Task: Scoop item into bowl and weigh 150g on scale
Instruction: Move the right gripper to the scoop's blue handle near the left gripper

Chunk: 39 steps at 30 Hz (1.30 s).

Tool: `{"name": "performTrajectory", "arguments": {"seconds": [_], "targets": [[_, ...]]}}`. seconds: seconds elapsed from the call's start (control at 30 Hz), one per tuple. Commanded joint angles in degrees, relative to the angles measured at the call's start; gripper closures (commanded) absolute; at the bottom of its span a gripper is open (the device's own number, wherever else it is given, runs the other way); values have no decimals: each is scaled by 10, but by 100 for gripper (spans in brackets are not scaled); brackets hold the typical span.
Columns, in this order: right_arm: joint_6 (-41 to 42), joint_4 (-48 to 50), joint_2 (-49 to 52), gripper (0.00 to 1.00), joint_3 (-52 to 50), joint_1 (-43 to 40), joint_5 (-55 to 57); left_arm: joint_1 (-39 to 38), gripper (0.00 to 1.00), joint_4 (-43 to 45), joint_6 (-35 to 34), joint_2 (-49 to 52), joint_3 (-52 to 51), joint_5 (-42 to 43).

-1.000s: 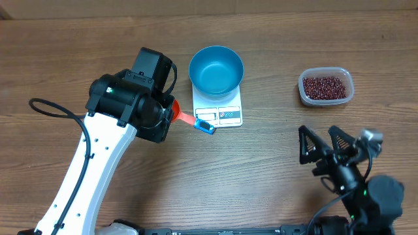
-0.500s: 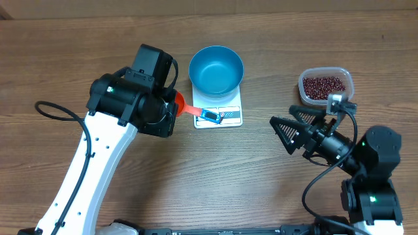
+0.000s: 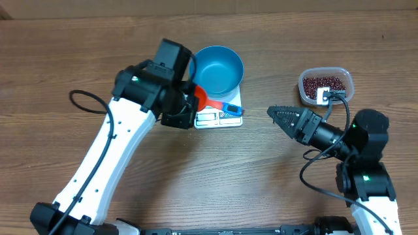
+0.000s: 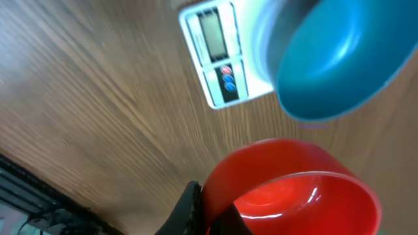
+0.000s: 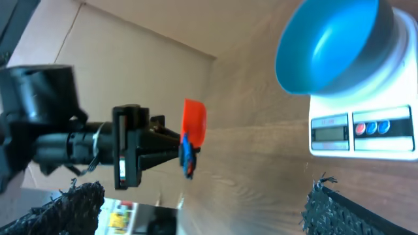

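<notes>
The blue bowl [image 3: 217, 68] stands on the white scale [image 3: 222, 116], whose display and buttons face the table's front. My left gripper [image 3: 191, 103] is shut on a red scoop [image 3: 201, 96] with a blue handle end [image 3: 231, 109], held over the scale's left front beside the bowl. In the left wrist view the red scoop [image 4: 294, 192] looks empty, with the bowl [image 4: 339, 59] and scale [image 4: 219, 59] beyond it. The dark red item [image 3: 323, 83] fills a clear tub at the right. My right gripper [image 3: 277, 116] stands open and empty, pointing left, between tub and scale.
The clear tub [image 3: 346, 91] sits at the back right, close to my right wrist. A black cable [image 3: 88, 101] loops beside the left arm. In the right wrist view the scoop [image 5: 194, 124], bowl [image 5: 333, 42] and scale [image 5: 366, 130] lie ahead over bare wood.
My left arm has carried the scoop right and back, from the scale's left side to over its front beside the bowl. My right arm has swung left and a little back toward the scale, turning leftward.
</notes>
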Motion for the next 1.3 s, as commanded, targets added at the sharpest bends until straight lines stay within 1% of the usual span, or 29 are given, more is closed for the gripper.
{"name": "performTrajectory", "arguments": {"seconds": [0.0, 0.17, 0.33, 0.43, 0.67, 0.77, 0.9, 0.93, 1.03, 1.27], "targets": [[47, 4, 23, 0, 18, 12, -8, -23, 96, 19, -20, 10, 10, 10], [55, 24, 60, 0, 18, 35, -8, -51, 96, 54, -27, 13, 10, -14], [55, 66, 78, 0, 18, 63, -8, -74, 96, 53, -56, 14, 10, -24], [55, 83, 78, 0, 18, 75, -8, -84, 96, 52, -76, 14, 10, -43], [55, 88, 78, 1, 18, 79, -8, -99, 96, 53, -90, 14, 10, -48], [55, 88, 78, 7, 18, 79, -8, -104, 96, 53, -93, 14, 10, -48], [55, 88, 78, 18, 18, 79, -8, -109, 96, 52, -95, 16, 10, -49], [55, 88, 78, 23, 18, 79, -8, -110, 96, 52, -94, 17, 10, -49], [55, 88, 78, 29, 18, 79, -8, -110, 96, 53, -95, 22, 10, -48], [55, 88, 78, 32, 18, 80, -8, -116, 96, 57, -95, 40, 10, -45]]}}
